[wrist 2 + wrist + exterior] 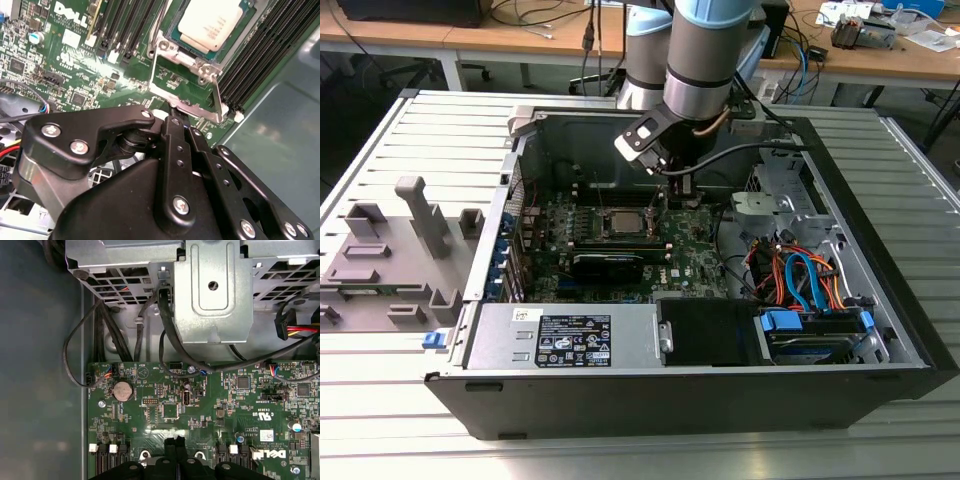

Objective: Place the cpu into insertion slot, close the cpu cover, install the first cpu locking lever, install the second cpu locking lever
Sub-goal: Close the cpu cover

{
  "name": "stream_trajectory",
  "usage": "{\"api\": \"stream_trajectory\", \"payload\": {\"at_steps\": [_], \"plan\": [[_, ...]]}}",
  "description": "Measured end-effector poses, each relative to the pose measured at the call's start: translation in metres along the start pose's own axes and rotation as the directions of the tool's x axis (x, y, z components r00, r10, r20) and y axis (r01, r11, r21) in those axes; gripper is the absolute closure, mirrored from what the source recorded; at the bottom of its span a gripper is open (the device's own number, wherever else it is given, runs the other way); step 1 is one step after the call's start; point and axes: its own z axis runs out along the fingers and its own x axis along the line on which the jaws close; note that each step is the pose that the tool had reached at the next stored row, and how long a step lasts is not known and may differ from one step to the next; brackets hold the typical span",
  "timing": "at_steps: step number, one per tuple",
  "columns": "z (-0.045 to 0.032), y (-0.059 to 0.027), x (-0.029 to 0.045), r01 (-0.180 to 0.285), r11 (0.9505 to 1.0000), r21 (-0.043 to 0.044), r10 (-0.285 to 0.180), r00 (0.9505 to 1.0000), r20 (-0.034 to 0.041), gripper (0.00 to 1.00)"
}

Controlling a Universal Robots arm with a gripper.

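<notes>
The small flat square cpu (212,25), silvery-grey metal on top, is seen in the second wrist view lying in the insertion slot (172,37), a square dark socket with a silvery rim set into the green circuit board (165,390). The chip lies flat with its metal face turned up and its edges squared to the slot's rim. Being square, it has no long axis to speak of, and it can be judged as seated, so the first step appears done.

The cpu cover (197,110), a thin silvery metal frame with a square window, is swung open off the slot on the gripper's side. Green board is visible through its window rather than the chip. Its hinge edge runs along that side of the slot and its free edge points away from it. How steeply it stands cannot be told.

The black gripper (172,120) is held just beside that free edge, well clear of the chip, presumably so that the frame can be worked without the cpu being touched. In the first wrist view the fingertips (170,445) are drawn together with no clear gap. Whether the frame's edge is caught between them cannot be told.

Long narrow black memory slots (260,55) flank the insertion slot on either side.
</notes>
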Motion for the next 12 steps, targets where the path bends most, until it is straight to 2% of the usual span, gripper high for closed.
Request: {"api": "stream_trajectory", "payload": {"at_steps": [4, 8, 10, 11, 12], "plan": [[0.0, -0.0063, -0.0001, 0.0, 1.0, -0.0002, 0.0, 1.0, 0.0, 0.89], [0.0002, -0.0086, 0.0, 0.0, 1.0, 0.0001, 0.0, 1.0, 0.0005, 0.89], [0.0006, -0.0087, -0.0001, -0.001, 0.9999, 0.012, 0.001, 1.0, 0.0065, 0.89], [0.0009, -0.0087, -0.0001, -0.001, 0.9998, 0.0219, 0.001, 0.9999, 0.0109, 0.89], [0.0015, -0.009, -0.0001, -0.002, 0.9997, 0.0253, 0.001, 0.9999, 0.0168, 0.89]]}}
